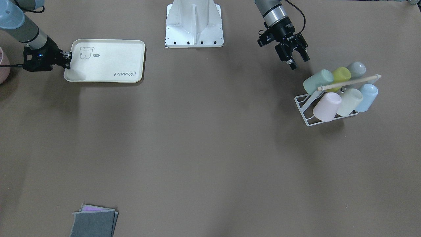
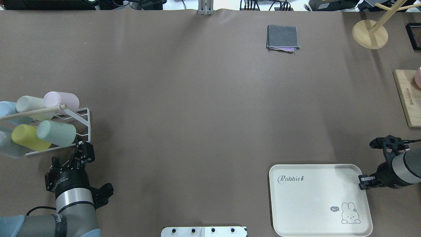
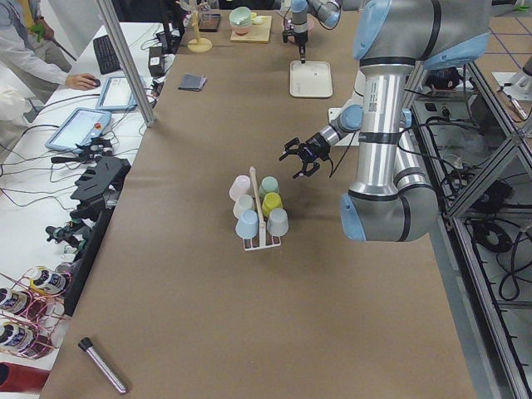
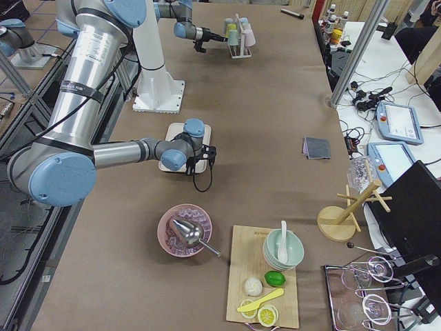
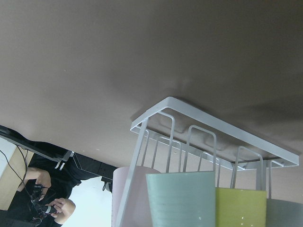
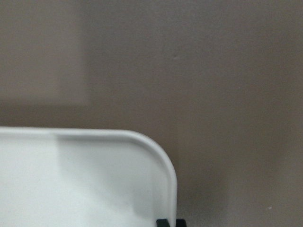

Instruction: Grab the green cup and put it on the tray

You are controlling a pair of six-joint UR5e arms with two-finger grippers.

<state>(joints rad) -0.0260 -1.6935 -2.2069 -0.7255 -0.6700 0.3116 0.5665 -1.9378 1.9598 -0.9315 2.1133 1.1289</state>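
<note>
The green cup (image 1: 318, 81) is a pale mint tumbler lying tilted on a white wire rack (image 1: 304, 113), at the rack's end nearest the robot. It also shows in the overhead view (image 2: 56, 133) and fills the bottom of the left wrist view (image 5: 182, 198). My left gripper (image 1: 299, 63) is open and empty, a short way from the cup's base, fingers pointing at it (image 2: 82, 148). The cream tray (image 1: 105, 61) lies flat on the table (image 2: 315, 197). My right gripper (image 1: 68, 60) is shut on the tray's short-side rim (image 6: 142, 189).
The rack also holds pink (image 1: 327, 106), cream (image 1: 349, 101), light blue (image 1: 366, 97), yellow-green (image 1: 341, 75) and grey (image 1: 357, 69) cups under a wooden handle bar (image 1: 348, 82). A folded grey cloth (image 2: 283, 38), a wooden board (image 2: 408, 98) and a wooden stand (image 2: 370, 33) lie far off.
</note>
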